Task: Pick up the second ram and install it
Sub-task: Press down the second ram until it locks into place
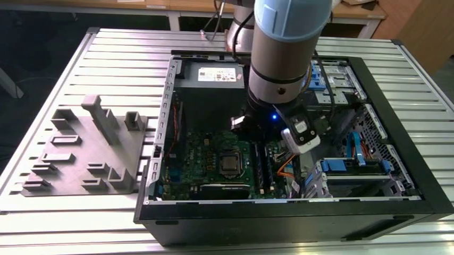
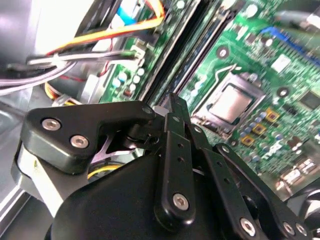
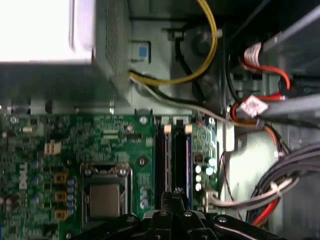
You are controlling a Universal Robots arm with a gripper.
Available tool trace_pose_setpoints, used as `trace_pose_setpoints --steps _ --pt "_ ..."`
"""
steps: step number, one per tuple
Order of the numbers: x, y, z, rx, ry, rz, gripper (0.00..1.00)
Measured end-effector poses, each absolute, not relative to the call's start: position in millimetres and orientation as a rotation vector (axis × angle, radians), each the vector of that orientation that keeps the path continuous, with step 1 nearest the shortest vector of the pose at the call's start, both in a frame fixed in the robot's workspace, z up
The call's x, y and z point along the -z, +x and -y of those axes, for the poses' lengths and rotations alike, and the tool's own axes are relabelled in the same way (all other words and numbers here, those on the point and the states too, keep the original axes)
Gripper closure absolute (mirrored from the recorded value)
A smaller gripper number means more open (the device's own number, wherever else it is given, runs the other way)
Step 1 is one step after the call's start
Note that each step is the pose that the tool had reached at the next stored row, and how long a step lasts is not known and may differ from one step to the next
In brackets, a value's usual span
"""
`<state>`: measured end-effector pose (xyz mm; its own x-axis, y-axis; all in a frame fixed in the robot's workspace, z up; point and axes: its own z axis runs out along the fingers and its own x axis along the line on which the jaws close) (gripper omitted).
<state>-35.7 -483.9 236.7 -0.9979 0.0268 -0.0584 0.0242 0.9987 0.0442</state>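
Slatted metal table [image 1: 106,64] carries an open PC case [image 1: 298,218] and, well off toward the exterior view's left, a grey holder tray [image 1: 78,154] with upright slabs. Arm [image 1: 284,48] reaches down into the case.

Pincer [image 2: 172,107] sits low over the motherboard [image 1: 206,159], fingers [image 2: 175,150] pinched together, tips right at the end of the RAM slots [image 3: 172,160]. In the first wrist view the pincer [image 3: 175,192] tip is over the slot pair. Cannot tell whether anything is clamped between the tips.

Second ram [image 3: 178,160]: a long dark strip lies seated in the slot directly ahead of the pincer tips; a matching dark strip sits in the neighbouring slot [image 3: 161,160]. Whether the pincer touches it, cannot tell.

Around the pincer:
- CPU socket [image 3: 105,195] just beside the slots, on the side away from the cables; in the second wrist view the socket [image 2: 230,105] is past the fingertips.
- Grey power supply [image 1: 212,79] beyond the slots' far end.
- Yellow cable [image 3: 210,45] loops off the supply, above the slots' far end.
- Orange-red cables [image 3: 260,85] and a grey bundle [image 3: 290,180] crowd the other side of the slots, near the pincer.
- Drive cage [image 1: 354,175] with blue clips beside the arm, toward the exterior view's right.
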Motion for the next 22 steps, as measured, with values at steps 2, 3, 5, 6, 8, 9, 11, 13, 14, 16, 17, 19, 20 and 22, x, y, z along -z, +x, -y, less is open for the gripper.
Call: trace_pose_setpoints --steps 2,3,5,6,8,9,11,13,14,16,17,19,20,22 --pt "-236.5 -35.7 489.1 -0.067 0.039 -3.082 0.93" --pt "-236.5 -35.7 490.5 -0.067 0.039 -3.082 0.93" --pt "-236.4 -35.7 494.1 -0.067 0.040 -3.082 0.93" --pt "-236.4 -35.7 496.4 -0.067 0.040 -3.082 0.93" --pt "-236.1 -35.7 501.5 -0.067 0.040 -3.082 0.93" --pt "-236.1 -35.7 503.9 -0.067 0.040 -3.082 0.93" --pt "-235.9 -35.7 508.2 -0.067 0.040 -3.082 0.93" --pt "-235.7 -35.7 512.1 -0.067 0.040 -3.082 0.93" --pt "-235.7 -35.7 513.7 -0.067 0.040 -3.082 0.93" --pt "-235.4 -35.7 516.9 -0.067 0.040 -3.082 0.93" --pt "-235.3 -35.7 518.0 -0.067 0.040 -3.082 0.93" --pt "-234.8 -35.7 519.8 -0.067 0.040 -3.082 0.93" --pt "-234.5 -35.7 520.9 -0.067 0.040 -3.082 0.93" --pt "-233.3 -35.7 523.1 -0.067 0.040 -3.082 0.93"
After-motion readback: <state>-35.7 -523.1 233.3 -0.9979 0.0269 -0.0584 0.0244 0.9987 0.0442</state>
